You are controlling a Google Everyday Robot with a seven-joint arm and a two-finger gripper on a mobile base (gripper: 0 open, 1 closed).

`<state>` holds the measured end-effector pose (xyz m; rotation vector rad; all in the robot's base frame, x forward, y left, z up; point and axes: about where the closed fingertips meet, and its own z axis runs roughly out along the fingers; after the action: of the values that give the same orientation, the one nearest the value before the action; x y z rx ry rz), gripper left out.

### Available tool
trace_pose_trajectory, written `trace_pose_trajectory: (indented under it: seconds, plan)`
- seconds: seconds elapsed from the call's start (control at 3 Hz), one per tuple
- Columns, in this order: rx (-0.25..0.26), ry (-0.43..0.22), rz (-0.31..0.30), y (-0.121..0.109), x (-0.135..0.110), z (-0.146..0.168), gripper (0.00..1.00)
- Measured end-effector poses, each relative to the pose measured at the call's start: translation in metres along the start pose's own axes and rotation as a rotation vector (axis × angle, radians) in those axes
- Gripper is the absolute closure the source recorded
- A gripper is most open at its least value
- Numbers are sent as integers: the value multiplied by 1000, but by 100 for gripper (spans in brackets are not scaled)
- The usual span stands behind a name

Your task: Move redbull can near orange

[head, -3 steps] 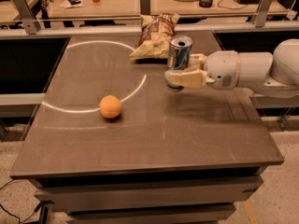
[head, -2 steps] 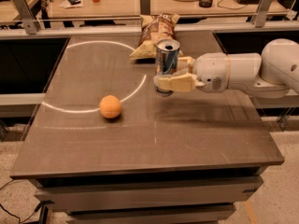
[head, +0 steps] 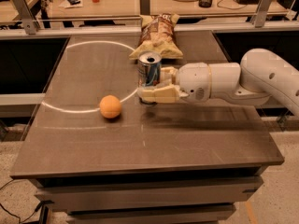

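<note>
The redbull can [head: 149, 69] is upright near the middle of the counter [head: 140, 143], grasped by the claw [head: 148, 85]. The orange [head: 110, 107] lies near it, toward the left edge. The white arm [head: 233, 80] reaches in almost level from the right edge.

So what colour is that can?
Silver and blue, camera view. The hand grips the redbull can mid-table.

One bench [head: 140, 146] carries one orange [head: 110, 107] and one chip bag [head: 158, 35]. One gripper [head: 148, 85], above the bench's middle, clasps one redbull can [head: 149, 68] between its jaws.
</note>
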<state>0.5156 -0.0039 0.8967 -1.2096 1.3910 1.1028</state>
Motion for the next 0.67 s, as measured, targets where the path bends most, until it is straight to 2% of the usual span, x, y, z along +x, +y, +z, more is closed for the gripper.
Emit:
trace_pose_trajectory:
  seconds: [0.67]
  plan:
    - [-40, 12, -20, 5, 16, 30, 100]
